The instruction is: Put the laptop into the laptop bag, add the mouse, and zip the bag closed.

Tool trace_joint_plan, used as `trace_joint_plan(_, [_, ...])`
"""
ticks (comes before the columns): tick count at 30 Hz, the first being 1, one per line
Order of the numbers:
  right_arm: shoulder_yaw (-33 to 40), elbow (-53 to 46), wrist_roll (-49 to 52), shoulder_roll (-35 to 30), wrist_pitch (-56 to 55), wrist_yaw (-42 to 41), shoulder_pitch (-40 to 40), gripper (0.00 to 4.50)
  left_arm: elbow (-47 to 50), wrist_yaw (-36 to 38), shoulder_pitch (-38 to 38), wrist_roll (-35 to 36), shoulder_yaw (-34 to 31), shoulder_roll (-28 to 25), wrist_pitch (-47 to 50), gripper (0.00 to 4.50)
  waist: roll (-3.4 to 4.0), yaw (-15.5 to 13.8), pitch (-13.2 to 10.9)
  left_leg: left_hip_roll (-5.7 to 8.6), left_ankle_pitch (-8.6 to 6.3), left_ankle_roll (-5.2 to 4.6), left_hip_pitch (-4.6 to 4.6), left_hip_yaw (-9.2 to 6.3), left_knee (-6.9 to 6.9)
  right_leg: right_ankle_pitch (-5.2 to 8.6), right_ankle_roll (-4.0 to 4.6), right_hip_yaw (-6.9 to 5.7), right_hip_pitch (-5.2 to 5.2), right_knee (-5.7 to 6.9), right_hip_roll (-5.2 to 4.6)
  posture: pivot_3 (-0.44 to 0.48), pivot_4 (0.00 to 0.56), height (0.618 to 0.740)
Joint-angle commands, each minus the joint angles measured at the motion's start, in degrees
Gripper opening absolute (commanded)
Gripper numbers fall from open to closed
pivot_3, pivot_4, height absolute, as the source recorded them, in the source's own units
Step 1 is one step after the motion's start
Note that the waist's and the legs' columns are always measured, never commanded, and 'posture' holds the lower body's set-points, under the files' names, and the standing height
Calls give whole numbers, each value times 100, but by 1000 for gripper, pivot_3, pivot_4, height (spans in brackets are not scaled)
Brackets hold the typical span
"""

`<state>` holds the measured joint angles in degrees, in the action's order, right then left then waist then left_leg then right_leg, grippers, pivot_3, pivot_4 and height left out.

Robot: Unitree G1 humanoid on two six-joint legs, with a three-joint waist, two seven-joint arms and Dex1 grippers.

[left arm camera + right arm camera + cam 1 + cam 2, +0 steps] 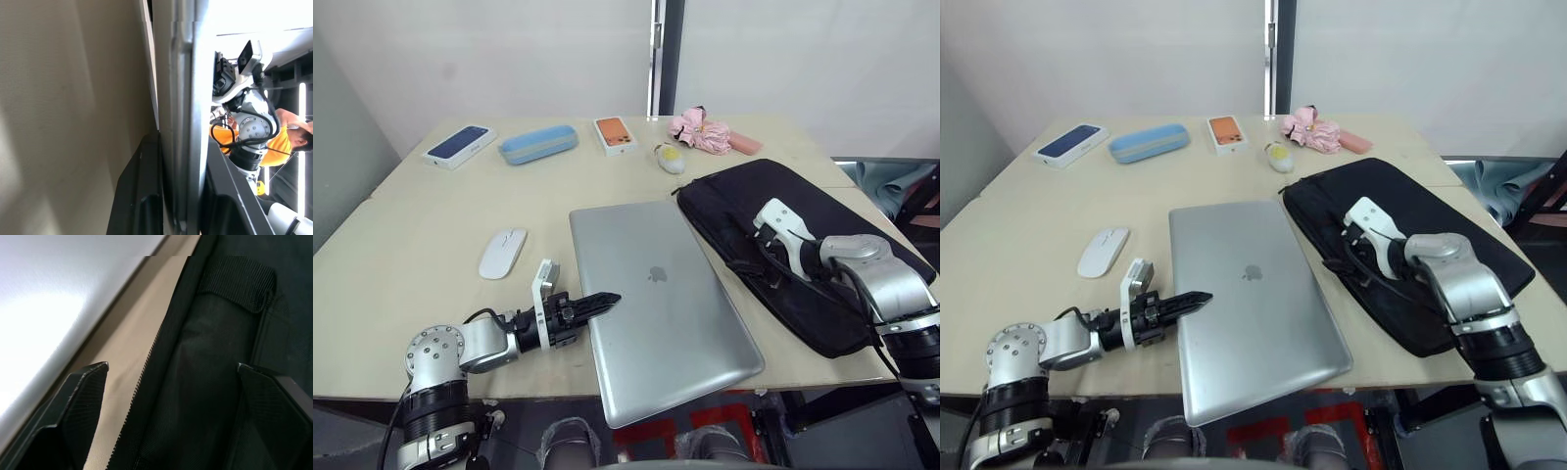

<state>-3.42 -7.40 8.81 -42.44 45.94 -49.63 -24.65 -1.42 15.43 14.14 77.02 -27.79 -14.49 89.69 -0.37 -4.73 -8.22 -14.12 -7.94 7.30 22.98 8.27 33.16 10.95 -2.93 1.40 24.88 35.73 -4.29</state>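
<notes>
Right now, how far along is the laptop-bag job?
Nothing packed yet. The laptop lies closed on the table beside the laptop bag. In hand: the left gripper clamps the laptop's left edge; the right gripper, open, is at the bag's zip edge. Left: insert laptop, add the mouse, zip.

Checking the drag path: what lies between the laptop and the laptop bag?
Only a narrow strip of bare table separates the laptop from the laptop bag; the right wrist view shows it.

person [288, 142] cut off, laptop bag [803, 235] partly arm-hidden
</notes>
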Motion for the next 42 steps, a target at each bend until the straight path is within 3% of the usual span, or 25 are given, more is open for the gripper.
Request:
trace_joint_plan(1, [-102, -83, -113, -31, -224, 135, -33, 4459, 272, 23, 5, 370, 3, -11, -229, 317, 0, -3, 0, 0, 0, 0, 0, 0, 0, 0, -1, 0, 0, 0, 0, 0, 150, 740])
trace_joint_plan(4, [-385, 99, -413, -142, -672, 188, 41, 4459, 259, -19, 17, 447, 50, -50, -292, 317, 0, -10, 0, 0, 0, 0, -1, 0, 2, -1, -2, 1, -1, 0, 0, 0, 150, 740])
trace_joint_plan(5, [-472, 148, -517, -180, -828, 191, 76, 4218, 259, -38, 13, 482, 70, -65, -314, 317, 0, -11, 0, 0, 0, 0, -1, 1, 2, -2, -3, 2, -1, 0, 0, 0, 150, 740])
trace_joint_plan(10, [-528, 271, -610, -152, -1090, 200, 152, 2613, 273, -115, -30, 637, 149, -133, -414, 317, 0, -19, 0, 0, 0, 0, -1, 1, 3, -2, -4, 2, -2, 0, 0, 0, 150, 740])
trace_joint_plan(18, [-76, 392, -245, 129, -540, 390, 115, 29, 307, -222, -127, 951, 319, -267, -571, 317, -1, -3, 1, 0, 0, 0, -5, 1, 8, -4, -7, 4, -4, 5, 0, 0, 150, 740])
trace_joint_plan(29, [1061, 289, 1133, 324, 785, 331, -298, 29, 106, -573, 13, 1576, 486, -448, -966, 317, 1, -11, 0, 0, 1, -1, -4, 1, 12, -8, -14, 6, -2, 8, 1, 0, 150, 740])
trace_joint_plan(42, [1184, -101, 1853, 343, 1422, 597, -780, 29, -166, -734, 260, 1865, 952, -507, -1317, 317, 0, -92, 0, 0, 6, 7, -2, 1, 14, -11, -19, 6, -1, 11, 1, 0, 150, 740])
